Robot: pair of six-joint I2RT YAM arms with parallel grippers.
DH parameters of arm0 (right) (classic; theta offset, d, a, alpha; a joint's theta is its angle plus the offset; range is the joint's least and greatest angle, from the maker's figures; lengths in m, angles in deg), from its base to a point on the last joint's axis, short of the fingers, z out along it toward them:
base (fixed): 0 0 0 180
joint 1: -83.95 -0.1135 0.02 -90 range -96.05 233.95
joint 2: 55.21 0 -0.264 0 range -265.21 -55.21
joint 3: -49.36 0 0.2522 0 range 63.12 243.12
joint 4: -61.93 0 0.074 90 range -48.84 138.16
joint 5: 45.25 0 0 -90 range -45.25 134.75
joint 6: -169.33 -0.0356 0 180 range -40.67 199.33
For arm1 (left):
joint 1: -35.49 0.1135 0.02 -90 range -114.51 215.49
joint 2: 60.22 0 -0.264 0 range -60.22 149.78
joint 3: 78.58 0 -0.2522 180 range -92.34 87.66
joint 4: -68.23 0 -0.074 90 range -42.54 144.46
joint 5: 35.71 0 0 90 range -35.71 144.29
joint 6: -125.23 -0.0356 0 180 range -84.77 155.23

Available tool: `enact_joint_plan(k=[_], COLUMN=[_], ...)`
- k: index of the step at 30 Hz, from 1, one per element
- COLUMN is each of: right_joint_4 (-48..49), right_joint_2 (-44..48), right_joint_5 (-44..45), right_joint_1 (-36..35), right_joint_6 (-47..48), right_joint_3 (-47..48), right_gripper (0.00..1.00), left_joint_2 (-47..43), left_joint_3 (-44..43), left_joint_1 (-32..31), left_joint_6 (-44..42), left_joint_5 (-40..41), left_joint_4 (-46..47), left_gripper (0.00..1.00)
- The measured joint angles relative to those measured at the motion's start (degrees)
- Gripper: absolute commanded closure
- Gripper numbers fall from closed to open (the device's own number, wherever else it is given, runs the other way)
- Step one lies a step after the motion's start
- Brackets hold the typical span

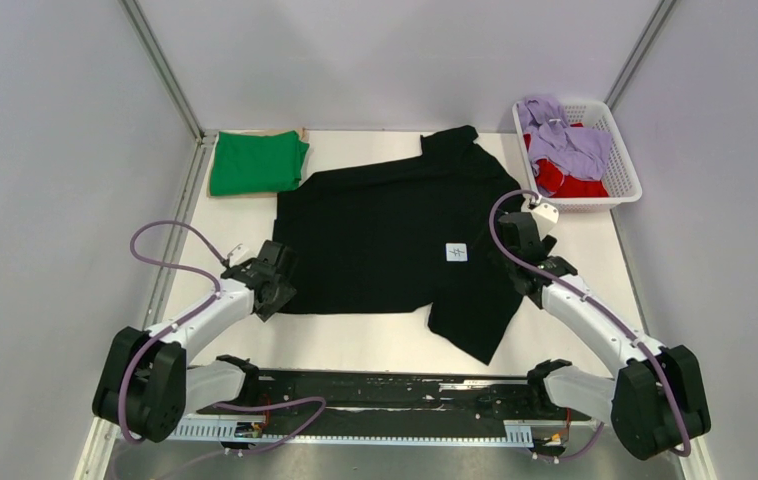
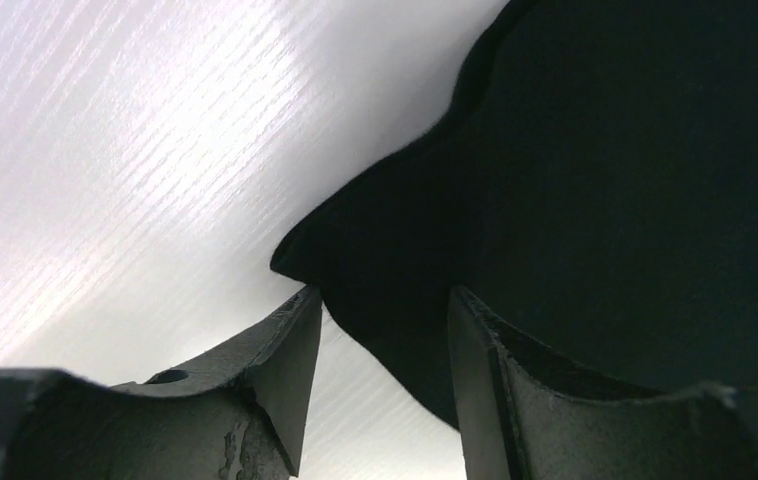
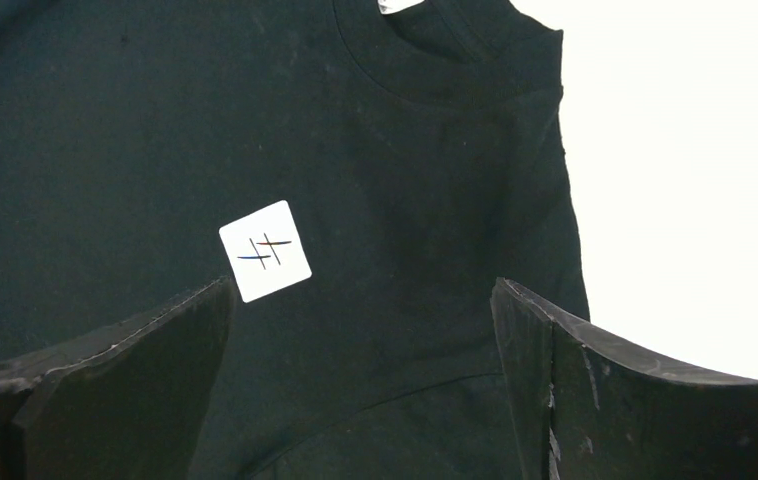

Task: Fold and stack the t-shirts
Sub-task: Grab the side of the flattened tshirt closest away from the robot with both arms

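Observation:
A black t-shirt (image 1: 385, 240) lies spread flat on the white table, a small white label (image 1: 456, 252) on its chest. My left gripper (image 1: 277, 280) is down at its near-left hem corner. In the left wrist view the black t-shirt (image 2: 605, 150) has that corner between the fingertips of the left gripper (image 2: 380, 300), whose jaws stand apart. My right gripper (image 1: 520, 240) hovers over the shirt's right side; the right gripper (image 3: 360, 290) is wide open above the black t-shirt (image 3: 105, 120), near the label (image 3: 265, 250). A green t-shirt (image 1: 255, 163) lies folded at the back left.
A white lattice basket (image 1: 625, 190) at the back right holds a lavender t-shirt (image 1: 565, 140) and a red t-shirt (image 1: 565, 180). Grey walls close in the table on the left, back and right. A black rail (image 1: 385, 395) runs between the arm bases.

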Motion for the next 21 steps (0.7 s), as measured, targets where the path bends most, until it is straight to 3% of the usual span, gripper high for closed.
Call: enact_joint_plan(k=[9, 17, 21], right_joint_4=[0.09, 0.09, 0.02], right_joint_2=[2.12, 3.87, 4.76], right_joint_5=[-1.01, -1.22, -1.44], right_joint_1=[0.13, 0.37, 0.37], right_joint_6=[0.02, 0.04, 0.04], right_joint_3=[-0.26, -0.98, -1.03], right_gripper=[0.0, 0.0, 0.0], left_joint_2=[2.97, 4.68, 6.05], left_joint_3=[-0.48, -0.76, -1.46], left_joint_1=[1.7, 3.1, 3.21], left_joint_6=[0.07, -1.16, -1.79], left_joint_5=[2.45, 2.36, 2.29], left_joint_4=[5.25, 9.14, 10.4], left_gripper=[0.73, 0.73, 1.0])
